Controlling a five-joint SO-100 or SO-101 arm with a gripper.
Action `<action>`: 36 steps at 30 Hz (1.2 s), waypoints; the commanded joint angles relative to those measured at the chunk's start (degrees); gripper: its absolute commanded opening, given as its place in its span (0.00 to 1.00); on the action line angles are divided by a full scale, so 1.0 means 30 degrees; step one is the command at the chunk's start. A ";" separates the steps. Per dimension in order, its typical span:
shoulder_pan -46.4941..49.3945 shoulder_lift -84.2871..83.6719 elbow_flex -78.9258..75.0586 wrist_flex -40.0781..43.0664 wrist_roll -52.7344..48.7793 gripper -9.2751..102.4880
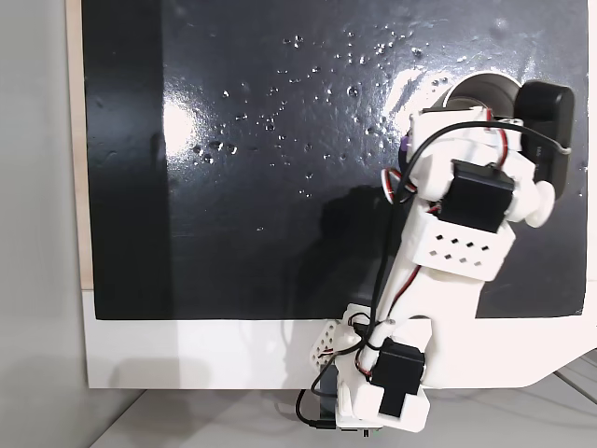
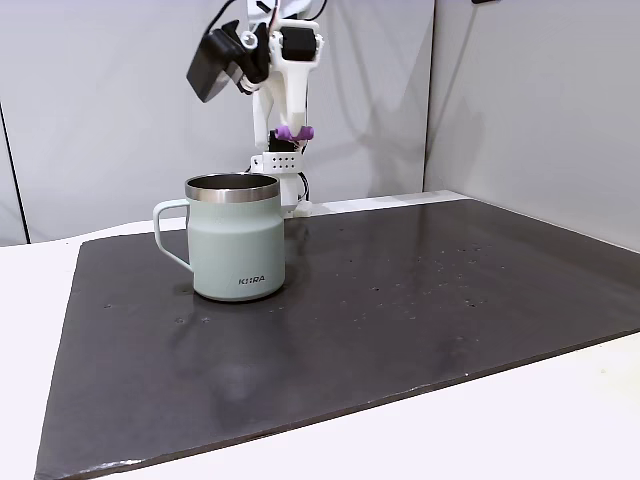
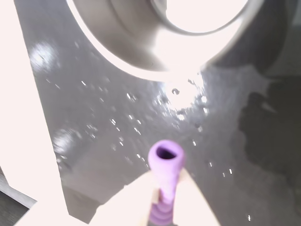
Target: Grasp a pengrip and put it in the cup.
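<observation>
In a fixed view from the front, the hand (image 2: 294,133) is hanging well above the worktop (image 2: 60,262), behind the cup (image 2: 235,245) and higher than its rim, and it is gripping the pengrip (image 2: 295,131) between its fingers. The wrist view is looking down past the pengrip (image 3: 164,162), whose open end is pointing toward the cup's bright steel mouth (image 3: 117,42); bare mat is lying between them in that picture. The cup is standing upright on the dark mat (image 2: 420,300) toward its left side, handle pointing left, with wide open mat to its right and in front. In a fixed view from above, the arm (image 1: 448,243) is covering most of the cup (image 1: 480,91) near the mat's (image 1: 233,187) far right corner. Pale walls are standing behind the white worktop.
</observation>
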 commanded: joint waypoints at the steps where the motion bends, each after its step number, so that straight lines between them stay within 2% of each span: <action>1: 0.1494 -0.0586 -0.2666 0.0117 -0.1377 0.08; 10: 0.3369 -0.4336 -0.7383 0.0117 -0.3750 0.08; 17: 0.3604 -0.5332 -0.8467 0.0352 -0.4307 0.09; 26: 0.3633 -0.5420 -0.8467 0.1113 -0.4131 0.34; 36: 0.3691 -0.5420 -0.8672 0.1377 -0.4248 0.35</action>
